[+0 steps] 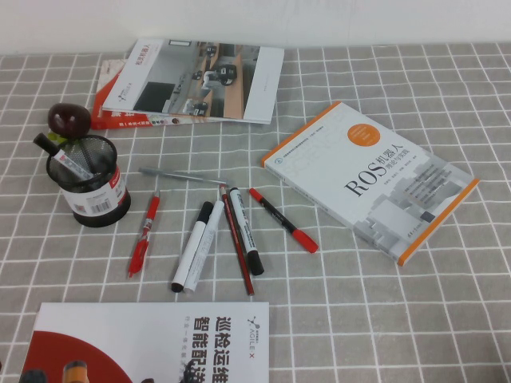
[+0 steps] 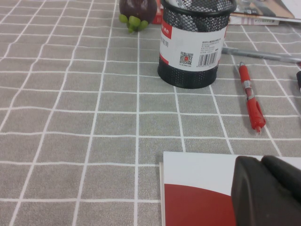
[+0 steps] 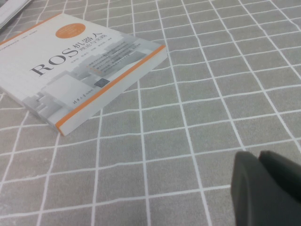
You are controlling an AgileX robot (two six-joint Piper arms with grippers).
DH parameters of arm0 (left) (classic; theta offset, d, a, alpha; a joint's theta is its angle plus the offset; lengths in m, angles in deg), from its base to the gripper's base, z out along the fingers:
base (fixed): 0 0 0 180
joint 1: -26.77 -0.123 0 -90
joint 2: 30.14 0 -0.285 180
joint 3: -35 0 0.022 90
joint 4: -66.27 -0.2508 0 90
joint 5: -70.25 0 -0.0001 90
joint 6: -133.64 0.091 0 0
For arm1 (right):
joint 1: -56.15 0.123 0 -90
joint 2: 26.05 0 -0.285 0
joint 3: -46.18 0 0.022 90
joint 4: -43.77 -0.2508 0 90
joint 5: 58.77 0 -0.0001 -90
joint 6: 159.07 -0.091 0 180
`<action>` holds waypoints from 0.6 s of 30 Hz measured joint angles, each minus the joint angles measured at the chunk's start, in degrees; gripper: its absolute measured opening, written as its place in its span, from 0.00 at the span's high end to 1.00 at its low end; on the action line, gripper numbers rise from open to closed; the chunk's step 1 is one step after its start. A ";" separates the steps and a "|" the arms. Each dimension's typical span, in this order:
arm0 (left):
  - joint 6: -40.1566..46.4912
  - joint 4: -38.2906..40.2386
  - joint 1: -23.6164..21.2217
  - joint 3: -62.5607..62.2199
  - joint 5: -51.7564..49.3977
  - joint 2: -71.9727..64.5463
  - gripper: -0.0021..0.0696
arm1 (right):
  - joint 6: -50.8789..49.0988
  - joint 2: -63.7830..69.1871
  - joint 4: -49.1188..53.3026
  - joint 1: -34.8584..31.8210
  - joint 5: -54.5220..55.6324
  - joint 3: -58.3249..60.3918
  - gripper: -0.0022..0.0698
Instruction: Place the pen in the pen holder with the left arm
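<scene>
The pen (image 1: 192,246), a white-barrelled marker with a black cap and black tail, lies on the grid cloth among other pens, right of the pen holder. The pen holder (image 1: 88,179) is a black mesh cup with a barcode label, and another black-capped marker (image 1: 64,157) leans in it. The holder also shows in the left wrist view (image 2: 190,42). My left gripper (image 2: 261,161) is shut and empty, low over a red-and-white booklet (image 2: 197,188), well short of the holder. My right gripper (image 3: 258,154) is shut and empty over bare cloth. A bit of my left arm shows in the high view.
Beside the pen lie an all-white marker (image 1: 206,239), a red pencil (image 1: 237,239), a printed marker (image 1: 246,231), two red pens (image 1: 144,235) (image 1: 283,219) and a grey pen (image 1: 184,175). A mangosteen (image 1: 69,120) sits behind the holder. The ROS book (image 1: 371,179) lies right, magazines (image 1: 192,80) at the back.
</scene>
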 joint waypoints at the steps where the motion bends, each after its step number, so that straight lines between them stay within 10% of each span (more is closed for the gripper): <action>1: 0.00 0.00 0.00 0.00 0.00 0.00 0.98 | 0.00 0.00 0.00 0.00 0.00 0.00 0.99; 18: -8.02 15.18 0.00 0.00 18.42 0.00 0.98 | 0.00 0.00 0.00 0.00 0.00 0.00 0.99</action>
